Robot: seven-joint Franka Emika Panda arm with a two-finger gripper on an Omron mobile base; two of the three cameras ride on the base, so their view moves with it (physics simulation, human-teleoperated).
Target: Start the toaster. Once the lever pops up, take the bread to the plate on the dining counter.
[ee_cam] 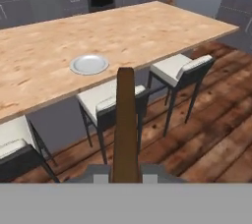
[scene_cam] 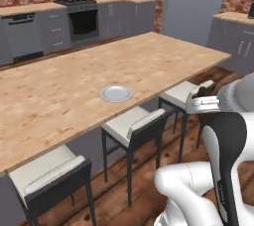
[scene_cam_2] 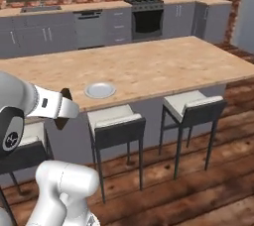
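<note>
My gripper [ee_cam: 125,171] is shut on the bread [ee_cam: 125,120], a dark brown slice seen edge-on that sticks out ahead of the fingertips. From the base views the gripper [scene_cam: 201,102] [scene_cam_2: 67,108] hovers over the stools, short of the near edge of the dining counter [scene_cam: 149,61] [scene_cam_2: 173,66] [ee_cam: 147,26]. The small round white plate [scene_cam: 116,93] [scene_cam_2: 99,90] [ee_cam: 89,64] lies empty on the counter near that edge, ahead and to the left of the bread. The toaster is out of view.
Three pale-cushioned stools [scene_cam: 131,126] [scene_cam_2: 116,121] [ee_cam: 110,100] stand along the counter's near side over a wood floor. Grey cabinets and a black oven [scene_cam: 82,22] [scene_cam_2: 146,19] line the brick back wall.
</note>
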